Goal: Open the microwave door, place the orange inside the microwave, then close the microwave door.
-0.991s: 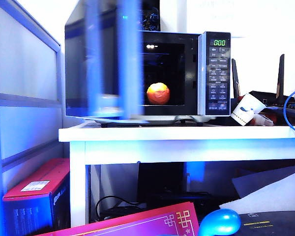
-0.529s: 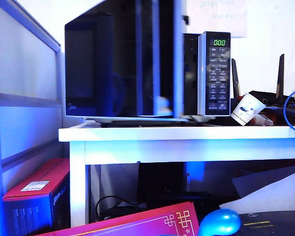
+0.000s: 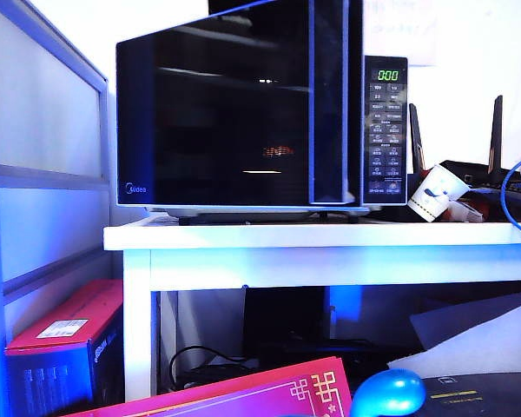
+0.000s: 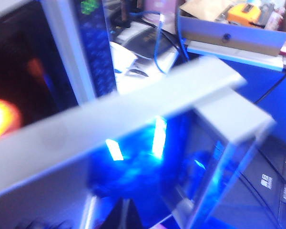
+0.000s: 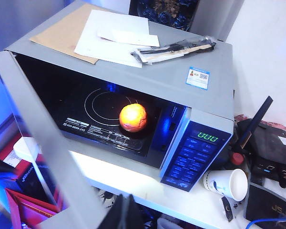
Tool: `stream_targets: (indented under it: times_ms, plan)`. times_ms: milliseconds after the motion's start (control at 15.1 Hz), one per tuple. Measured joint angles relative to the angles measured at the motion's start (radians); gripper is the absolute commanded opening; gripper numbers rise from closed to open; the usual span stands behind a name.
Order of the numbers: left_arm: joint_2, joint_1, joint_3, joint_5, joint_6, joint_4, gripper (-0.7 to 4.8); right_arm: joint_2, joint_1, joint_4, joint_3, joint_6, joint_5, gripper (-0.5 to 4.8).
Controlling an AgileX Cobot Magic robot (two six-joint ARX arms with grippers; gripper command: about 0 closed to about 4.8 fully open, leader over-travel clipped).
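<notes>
The black-and-silver microwave (image 3: 386, 130) stands on the white table. In the exterior view its glossy black door (image 3: 217, 122) covers the cavity, slanting a little towards the camera, and only a faint orange glimmer shows through the glass. In the right wrist view the door (image 5: 43, 143) is a blurred grey strip still ajar, and the orange (image 5: 133, 117) sits on the cavity floor of the microwave (image 5: 181, 71). My right gripper (image 5: 126, 212) is shut and empty, in front of and below the table edge. My left gripper (image 4: 125, 217) looks shut and empty, below the table edge. Neither gripper shows in the exterior view.
The white table (image 3: 330, 236) also holds a tipped paper cup (image 3: 438, 193) and dark devices with cables right of the microwave. A panel wall (image 3: 43, 130) stands at the left. A red box (image 3: 65, 330) and a blue rounded object (image 3: 388, 393) lie lower down. Papers (image 5: 114, 33) lie on the microwave's top.
The door has swung from wide open to nearly shut, hiding the orange in the exterior view. The door's blue edge is still in that view.
</notes>
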Motion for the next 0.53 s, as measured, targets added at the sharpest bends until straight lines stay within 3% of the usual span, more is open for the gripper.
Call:
stream_targets:
  times_ms: [330, 529]
  plan:
    - [0.098, -0.05, 0.0, -0.031, -0.023, 0.163, -0.05, 0.005, 0.0, 0.001, 0.0, 0.0, 0.005, -0.02]
    - [0.138, -0.092, 0.0, -0.143, -0.024, 0.265, -0.05, 0.005, 0.0, 0.008, 0.0, 0.0, 0.004, -0.02]
